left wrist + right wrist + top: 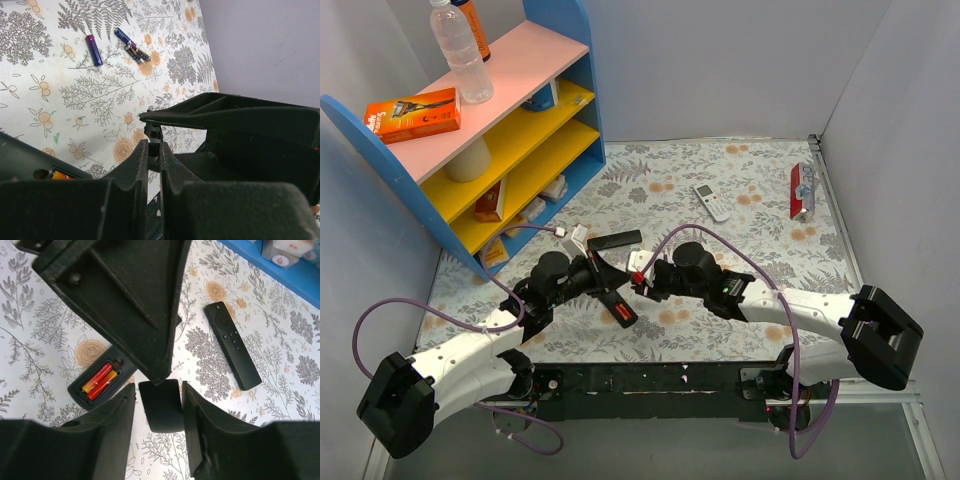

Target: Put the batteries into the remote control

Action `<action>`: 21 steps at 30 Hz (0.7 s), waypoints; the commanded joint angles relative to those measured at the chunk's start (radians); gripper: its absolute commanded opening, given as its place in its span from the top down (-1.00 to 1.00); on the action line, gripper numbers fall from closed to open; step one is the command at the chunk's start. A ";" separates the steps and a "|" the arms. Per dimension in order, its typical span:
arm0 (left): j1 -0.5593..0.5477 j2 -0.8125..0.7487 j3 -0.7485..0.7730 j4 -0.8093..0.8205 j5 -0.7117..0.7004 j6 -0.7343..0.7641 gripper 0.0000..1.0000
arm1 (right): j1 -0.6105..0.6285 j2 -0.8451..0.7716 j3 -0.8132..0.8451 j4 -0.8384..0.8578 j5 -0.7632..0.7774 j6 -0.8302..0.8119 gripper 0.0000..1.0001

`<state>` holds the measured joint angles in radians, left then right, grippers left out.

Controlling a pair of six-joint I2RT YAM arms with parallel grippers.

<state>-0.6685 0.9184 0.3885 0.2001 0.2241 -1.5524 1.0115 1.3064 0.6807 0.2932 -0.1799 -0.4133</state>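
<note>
The remote control lies back up on the flowered table, its compartment uncovered with two red and orange batteries seated inside. My left gripper is shut on a thin black battery cover, held well above the table. My right gripper is open, with a jaw on either side of the cover and a narrow gap on each side. Seen from above, both grippers meet over the remote control. A loose purple battery and a few more batteries lie farther off.
A second black remote with buttons lies on the table near the shelf. A small white remote and a red packet lie toward the back right. The blue shelf unit stands at the back left, with grey walls all around.
</note>
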 commanded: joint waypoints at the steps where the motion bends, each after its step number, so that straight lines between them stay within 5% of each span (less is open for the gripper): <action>1: 0.009 -0.021 0.026 -0.016 -0.009 -0.002 1.00 | 0.010 0.005 0.051 0.004 0.045 -0.025 0.10; 10: 0.010 -0.016 0.042 -0.054 -0.022 0.015 1.00 | 0.021 0.031 0.106 -0.060 0.031 -0.010 0.65; 13: 0.010 -0.053 0.058 -0.111 -0.084 0.034 0.53 | 0.021 0.053 0.134 -0.095 0.025 0.053 0.74; 14: 0.010 -0.071 0.065 -0.131 -0.139 0.041 0.15 | 0.021 0.062 0.141 -0.120 0.034 0.104 0.75; 15: 0.010 -0.090 0.070 -0.152 -0.166 0.061 0.01 | 0.021 0.085 0.154 -0.138 0.036 0.131 0.77; 21: 0.012 -0.269 0.110 -0.335 -0.414 0.110 -0.50 | 0.062 0.158 0.181 -0.149 0.097 0.350 0.85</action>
<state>-0.6628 0.7544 0.4461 -0.0097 0.0261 -1.4929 1.0386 1.4296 0.8310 0.1555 -0.1341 -0.2428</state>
